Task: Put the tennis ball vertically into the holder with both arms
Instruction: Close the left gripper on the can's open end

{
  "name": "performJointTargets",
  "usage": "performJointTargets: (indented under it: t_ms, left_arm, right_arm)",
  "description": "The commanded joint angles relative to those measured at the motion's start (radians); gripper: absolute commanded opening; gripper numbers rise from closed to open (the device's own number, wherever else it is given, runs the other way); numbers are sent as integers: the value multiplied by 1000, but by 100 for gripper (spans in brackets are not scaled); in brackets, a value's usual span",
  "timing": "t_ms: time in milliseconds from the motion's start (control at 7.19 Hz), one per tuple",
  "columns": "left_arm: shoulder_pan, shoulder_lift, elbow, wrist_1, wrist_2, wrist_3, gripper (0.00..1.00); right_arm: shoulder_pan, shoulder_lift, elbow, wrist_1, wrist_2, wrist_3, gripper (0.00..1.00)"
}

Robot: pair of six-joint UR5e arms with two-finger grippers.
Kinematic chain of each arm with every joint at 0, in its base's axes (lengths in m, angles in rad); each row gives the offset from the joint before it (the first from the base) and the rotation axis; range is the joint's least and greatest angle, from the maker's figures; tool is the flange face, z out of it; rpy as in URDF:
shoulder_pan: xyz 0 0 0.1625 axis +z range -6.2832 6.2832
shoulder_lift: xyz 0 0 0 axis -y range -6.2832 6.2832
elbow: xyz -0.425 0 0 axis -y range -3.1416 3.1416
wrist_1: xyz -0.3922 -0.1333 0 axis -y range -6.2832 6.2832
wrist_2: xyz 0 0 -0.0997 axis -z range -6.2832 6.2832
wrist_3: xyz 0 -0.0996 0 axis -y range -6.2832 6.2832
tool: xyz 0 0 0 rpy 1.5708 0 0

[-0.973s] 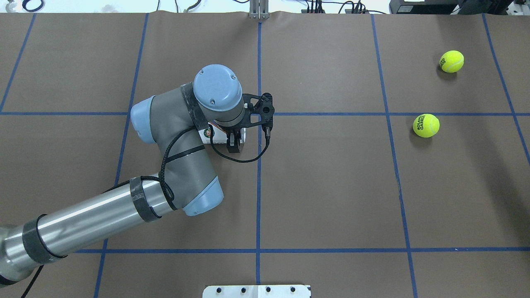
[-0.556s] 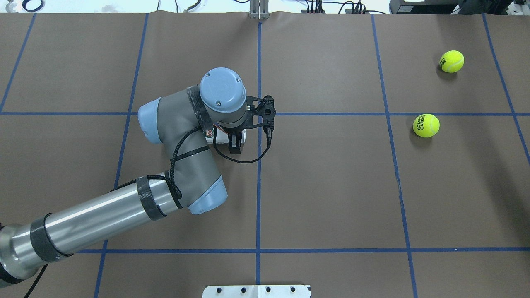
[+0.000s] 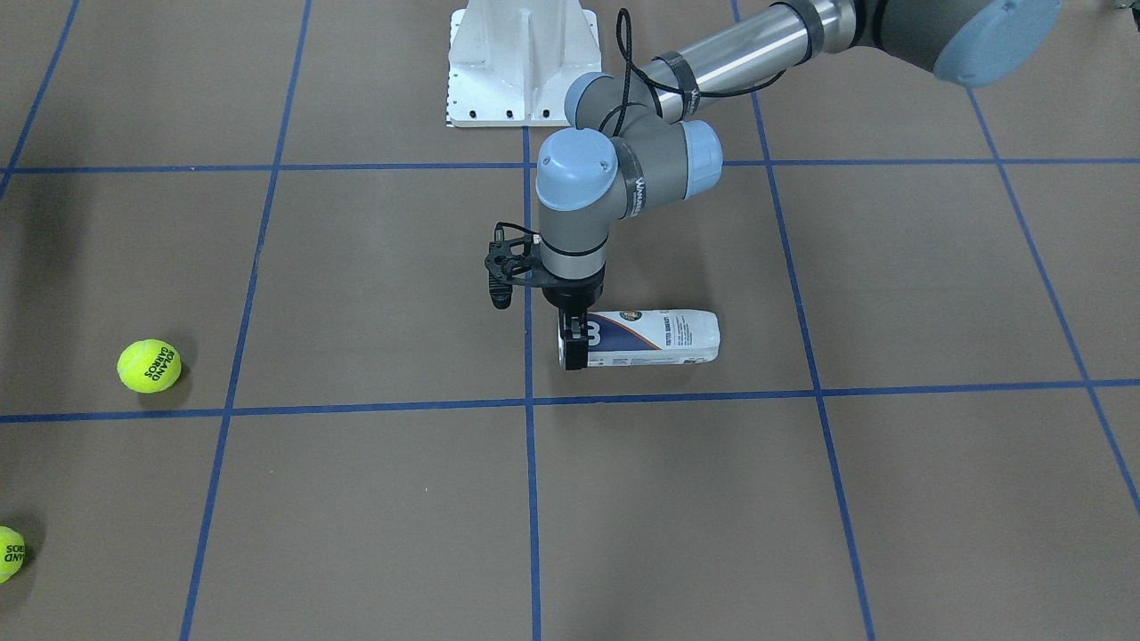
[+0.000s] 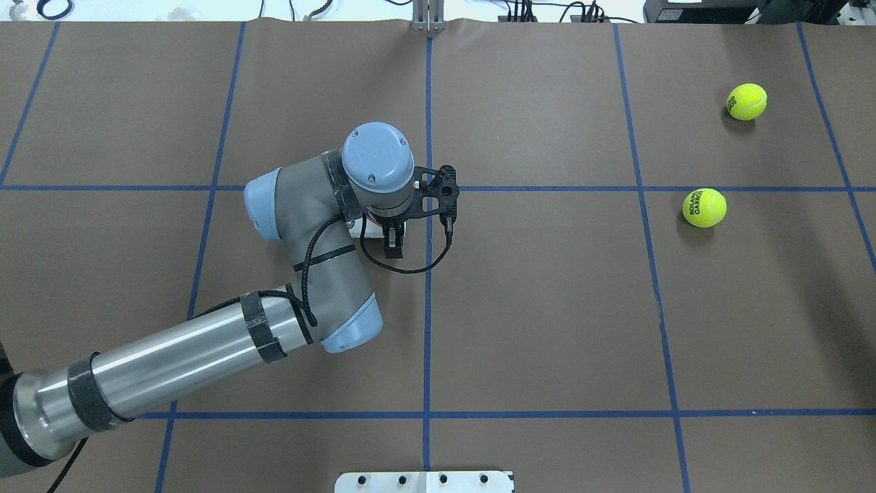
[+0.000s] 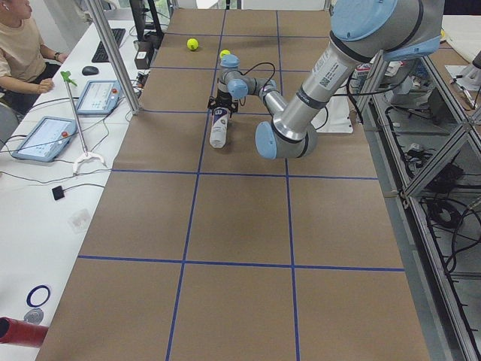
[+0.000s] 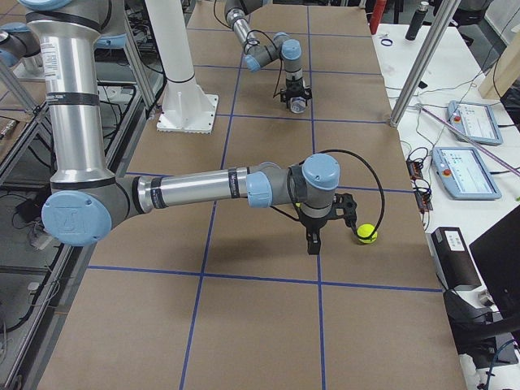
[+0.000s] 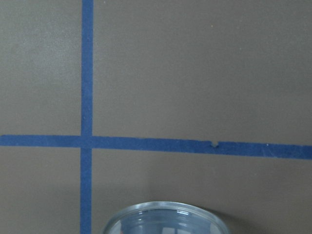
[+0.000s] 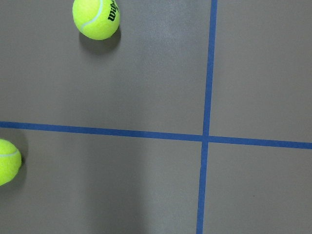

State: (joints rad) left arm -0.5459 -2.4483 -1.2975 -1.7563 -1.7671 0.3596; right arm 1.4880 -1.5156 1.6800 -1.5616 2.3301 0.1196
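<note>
Left tool (image 3: pixel 574 343): open around one end of the holder (image 3: pixel 650 337), which lies flat mid-desk.
Right tool (image 6: pixel 313 242): open and holding nothing.
Balls: two sit toward the desk's (image 4: pixel 547 308) far right corner, one (image 4: pixel 746 101) farther back than the other (image 4: pixel 704 207).
Front view: shows the holder's whole label; overhead, the arm hides most of it.
Left wrist view: only the holder's clear rim.
</note>
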Motion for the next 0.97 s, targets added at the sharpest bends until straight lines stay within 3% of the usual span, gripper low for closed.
performJointTargets:
  t_ms: [0,417,834]
  left_arm:
    - [1,0,4,-2,2,1,98]
    - [1,0,1,0,2,5,73]
    - [-15,-27,-66,1,-2,-5,71]
  right_arm:
    - [0,0,1,0,2,0,100]
    - [0,-2,3,0,2,0,100]
    - [0,-2,3,0,2,0,100]
